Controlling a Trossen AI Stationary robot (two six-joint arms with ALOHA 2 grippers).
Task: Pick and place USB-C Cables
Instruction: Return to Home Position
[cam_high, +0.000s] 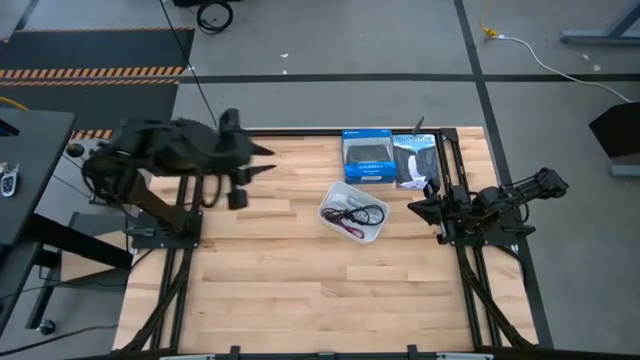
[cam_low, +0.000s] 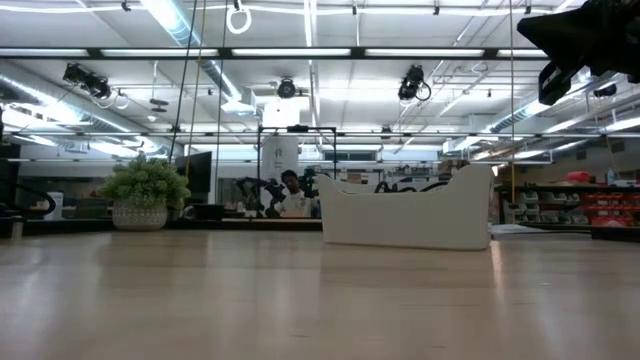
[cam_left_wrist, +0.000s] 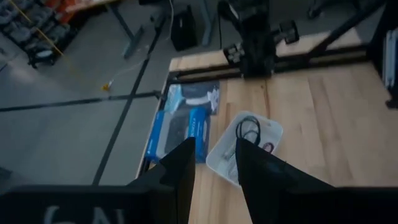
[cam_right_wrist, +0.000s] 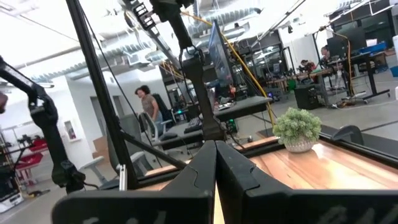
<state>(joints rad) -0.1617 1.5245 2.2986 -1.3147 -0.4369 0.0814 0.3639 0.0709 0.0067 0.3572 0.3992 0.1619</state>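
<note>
We see the left gripper (cam_left_wrist: 213, 144) hovering, jaws slightly parted. Beyond it the white tray (cam_left_wrist: 219, 160) holds the USB-C Cables (cam_left_wrist: 249, 129) in a tangle, colours hard to separate. Farthest, the right gripper (cam_right_wrist: 215, 147) sits with jaws pressed together.

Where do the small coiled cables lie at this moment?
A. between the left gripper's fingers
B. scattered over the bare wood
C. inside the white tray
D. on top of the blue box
C: the high view shows the cables lying inside the white tray. The left gripper hangs open and empty off to the tray's left, and the right gripper is shut, parked to the tray's right.
</note>
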